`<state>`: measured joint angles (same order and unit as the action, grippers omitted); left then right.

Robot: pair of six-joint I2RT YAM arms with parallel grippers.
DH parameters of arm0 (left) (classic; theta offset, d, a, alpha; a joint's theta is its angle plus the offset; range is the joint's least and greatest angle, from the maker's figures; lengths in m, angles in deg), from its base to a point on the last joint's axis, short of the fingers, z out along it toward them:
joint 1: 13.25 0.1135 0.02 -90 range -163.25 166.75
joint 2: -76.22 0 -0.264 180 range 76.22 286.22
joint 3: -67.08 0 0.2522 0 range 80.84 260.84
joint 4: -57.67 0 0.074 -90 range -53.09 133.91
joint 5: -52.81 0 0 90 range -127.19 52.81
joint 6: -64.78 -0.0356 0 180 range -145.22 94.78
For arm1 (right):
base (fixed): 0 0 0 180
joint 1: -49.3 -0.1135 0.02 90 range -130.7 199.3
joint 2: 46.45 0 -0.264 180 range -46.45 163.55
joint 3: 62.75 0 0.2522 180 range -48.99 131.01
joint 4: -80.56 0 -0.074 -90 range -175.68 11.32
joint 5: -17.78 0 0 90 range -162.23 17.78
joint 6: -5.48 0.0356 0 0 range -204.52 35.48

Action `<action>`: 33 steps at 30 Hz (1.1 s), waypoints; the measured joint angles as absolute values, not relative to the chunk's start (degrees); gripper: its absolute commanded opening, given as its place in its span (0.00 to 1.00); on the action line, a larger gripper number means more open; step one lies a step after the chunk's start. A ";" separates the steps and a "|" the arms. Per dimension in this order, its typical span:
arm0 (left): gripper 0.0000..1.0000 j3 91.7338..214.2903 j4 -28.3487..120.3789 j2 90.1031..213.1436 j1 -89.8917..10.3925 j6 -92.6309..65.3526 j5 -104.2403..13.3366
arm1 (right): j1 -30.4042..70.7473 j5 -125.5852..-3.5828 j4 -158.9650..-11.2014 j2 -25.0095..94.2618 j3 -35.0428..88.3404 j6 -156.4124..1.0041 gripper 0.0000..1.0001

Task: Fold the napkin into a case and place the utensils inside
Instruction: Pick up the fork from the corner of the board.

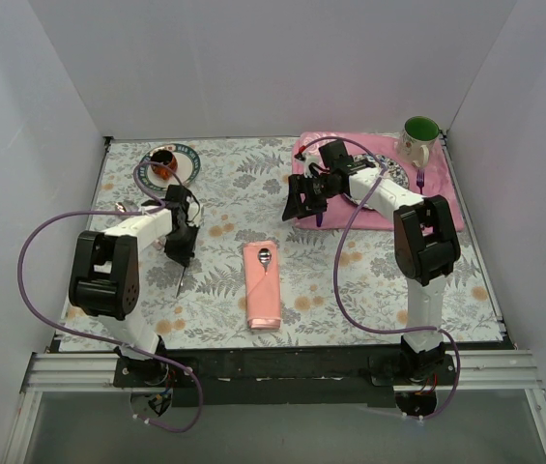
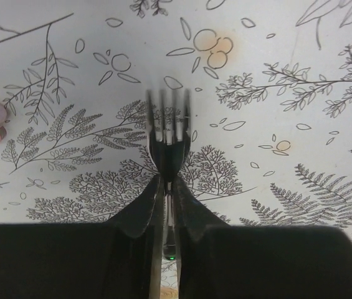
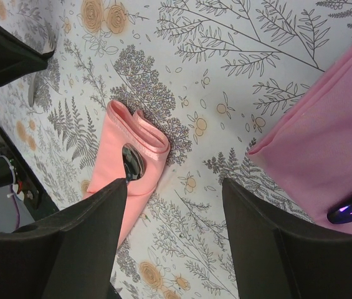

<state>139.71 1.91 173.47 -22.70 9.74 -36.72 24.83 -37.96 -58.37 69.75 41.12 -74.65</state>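
Observation:
The napkin is folded into a narrow salmon-pink case lying mid-table. A silver spoon's bowl lies on it near its far end, also in the right wrist view on the case. My left gripper is left of the case, shut on a silver fork. In the left wrist view the gripper holds the fork by its neck, tines forward over the cloth. My right gripper is open and empty beyond the case's far end; its jaws stand wide apart.
A pink placemat lies at the back right with a green mug, a purple fork and a purple knife. A plate with a cup stands at the back left. White walls enclose the table.

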 measured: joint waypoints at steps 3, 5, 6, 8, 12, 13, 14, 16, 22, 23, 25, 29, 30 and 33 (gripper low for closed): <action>0.00 139.47 3.25 173.21 -22.92 11.12 -37.16 | 24.85 -37.96 -58.39 69.75 41.12 -74.63 0.71; 0.00 139.52 4.54 173.23 -22.99 13.06 -37.77 | 24.90 -37.99 -58.39 69.75 41.12 -74.63 0.71; 0.00 139.71 5.48 173.45 -23.12 14.35 -38.10 | 24.92 -37.99 -58.39 69.75 41.12 -74.63 0.71; 0.00 140.76 7.20 174.67 -23.66 16.76 -38.75 | 24.96 -38.01 -58.39 69.75 41.12 -74.65 0.71; 0.04 148.24 13.34 181.69 -26.59 21.78 -39.43 | 25.49 -38.07 -58.39 69.75 41.10 -74.72 0.71; 0.07 151.54 15.25 184.49 -27.53 22.83 -39.61 | 25.70 -38.16 -58.37 69.75 41.10 -74.76 0.71; 0.10 154.14 17.43 186.89 -28.21 23.64 -39.65 | 25.99 -38.23 -58.37 69.77 41.12 -74.87 0.71; 0.16 159.89 21.15 191.94 -29.04 25.08 -39.69 | 26.51 -38.42 -58.35 69.75 41.10 -75.02 0.71; 0.21 164.63 31.66 197.93 -29.87 28.47 -39.17 | 28.30 -38.71 -57.69 69.75 41.10 -75.74 0.71; 0.22 164.04 32.71 197.88 -29.87 29.04 -38.97 | 28.50 -38.69 -57.43 69.75 41.10 -75.79 0.71; 0.23 163.32 34.59 197.84 -29.87 30.05 -38.67 | 28.81 -38.66 -57.10 69.77 41.10 -75.77 0.71; 0.15 162.75 36.36 197.91 -29.87 31.01 -38.43 | 29.03 -38.64 -57.10 69.77 41.10 -75.74 0.71; 0.14 162.82 36.47 197.97 -29.87 31.16 -38.34 | 29.03 -38.64 -57.08 69.77 41.10 -75.74 0.71; 0.00 163.43 36.12 198.36 -29.85 31.16 -37.90 | 29.03 -38.64 -57.08 69.77 41.10 -75.74 0.71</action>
<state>163.43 36.12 198.36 -29.85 31.16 -37.90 29.03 -38.64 -57.08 69.77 41.10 -75.74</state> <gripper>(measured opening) 0.128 0.710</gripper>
